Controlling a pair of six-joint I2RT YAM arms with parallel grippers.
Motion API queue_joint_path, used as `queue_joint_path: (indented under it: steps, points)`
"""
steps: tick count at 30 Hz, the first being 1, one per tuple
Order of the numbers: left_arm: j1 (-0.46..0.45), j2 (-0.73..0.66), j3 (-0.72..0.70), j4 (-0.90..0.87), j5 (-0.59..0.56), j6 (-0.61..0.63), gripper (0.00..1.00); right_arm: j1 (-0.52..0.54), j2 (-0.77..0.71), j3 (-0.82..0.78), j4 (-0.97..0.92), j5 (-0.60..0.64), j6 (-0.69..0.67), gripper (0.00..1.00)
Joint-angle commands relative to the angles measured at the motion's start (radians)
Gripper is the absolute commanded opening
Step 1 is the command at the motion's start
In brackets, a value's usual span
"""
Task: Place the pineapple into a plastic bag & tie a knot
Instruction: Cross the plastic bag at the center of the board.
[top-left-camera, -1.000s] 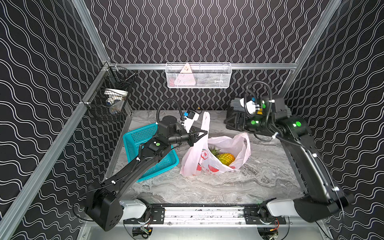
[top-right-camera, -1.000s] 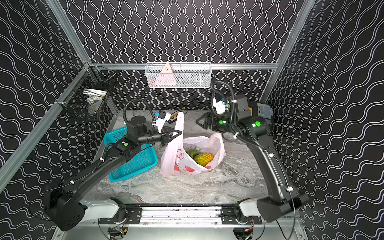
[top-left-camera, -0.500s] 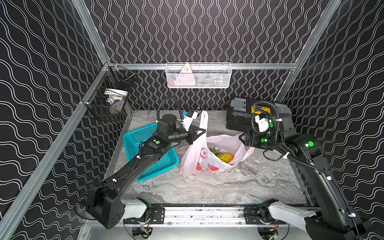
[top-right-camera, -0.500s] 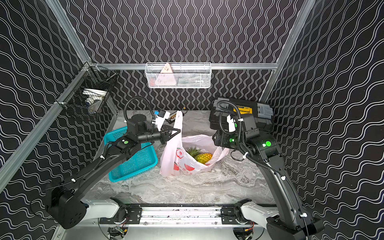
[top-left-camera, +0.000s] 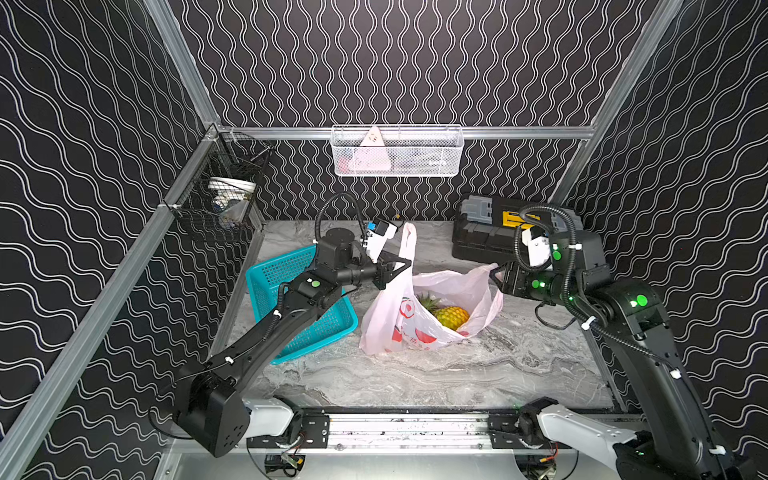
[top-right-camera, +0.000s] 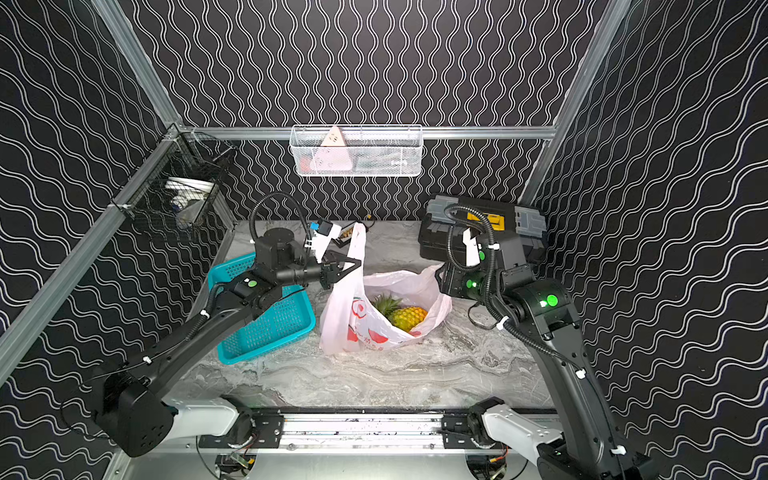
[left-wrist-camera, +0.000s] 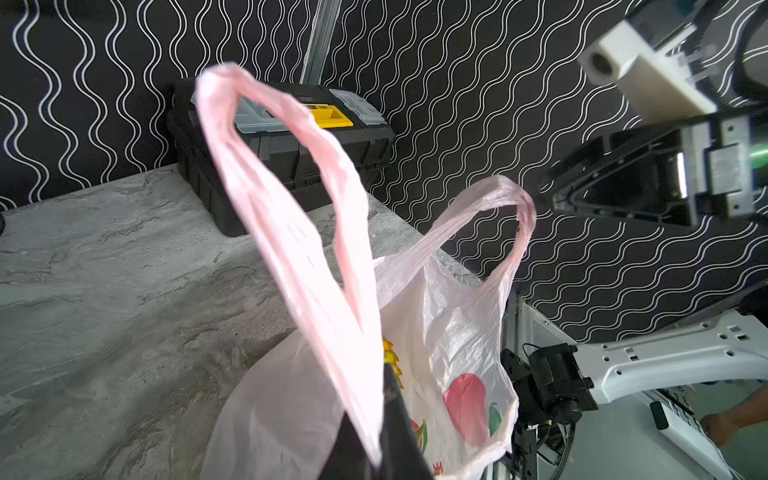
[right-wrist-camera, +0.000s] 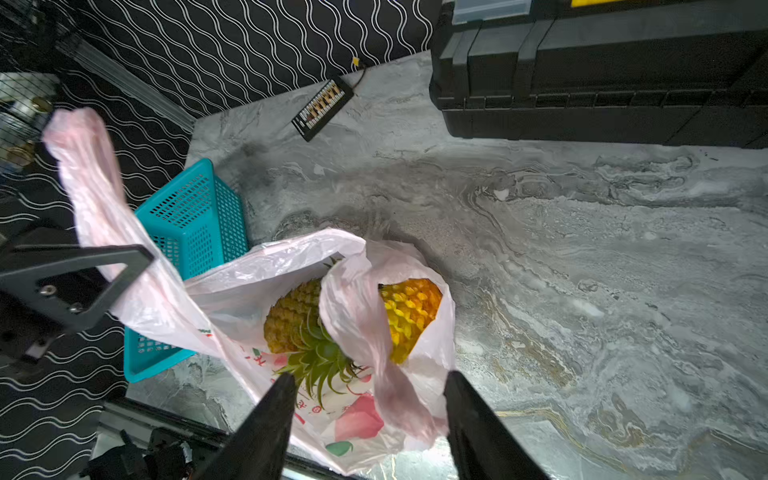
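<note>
The pale-pink plastic bag (top-left-camera: 399, 328) (top-right-camera: 353, 324) stands on the marble table with its mouth open. The pineapple (top-left-camera: 451, 316) (right-wrist-camera: 411, 316) lies inside it, leaves toward the right wrist camera. My left gripper (top-left-camera: 405, 264) (left-wrist-camera: 374, 399) is shut on the bag's left handle (left-wrist-camera: 291, 187), holding it up. My right gripper (top-left-camera: 496, 274) (right-wrist-camera: 370, 376) is open, and the bag's right handle (right-wrist-camera: 374, 361) hangs between its fingers, close to one of them. The two handles stand apart, and no knot is in view.
A teal mesh basket (top-left-camera: 299, 316) lies left of the bag under my left arm. A black toolbox (top-left-camera: 490, 232) stands at the back right, behind my right arm. A small black strip (right-wrist-camera: 322, 108) lies by the back wall. Wire baskets (top-left-camera: 397, 151) hang on the walls.
My right arm has swung forward and down from beside the toolbox to the bag's right handle, and its jaws have narrowed. The left gripper has kept its handle raised.
</note>
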Motion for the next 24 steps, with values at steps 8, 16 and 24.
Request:
queue_joint_path:
  steps: [8,16,24]
  points:
    - [0.002,-0.002,0.021,-0.025,0.012,0.035,0.00,0.001,0.003,-0.063,0.086,-0.031,0.015,0.23]
    - [0.002,0.016,0.066,-0.099,0.066,0.054,0.00,0.003,0.104,0.206,0.232,0.048,-0.125,0.00]
    - [0.000,-0.049,0.058,-0.188,0.025,0.095,0.00,0.003,0.164,0.189,0.485,-0.091,-0.183,0.00]
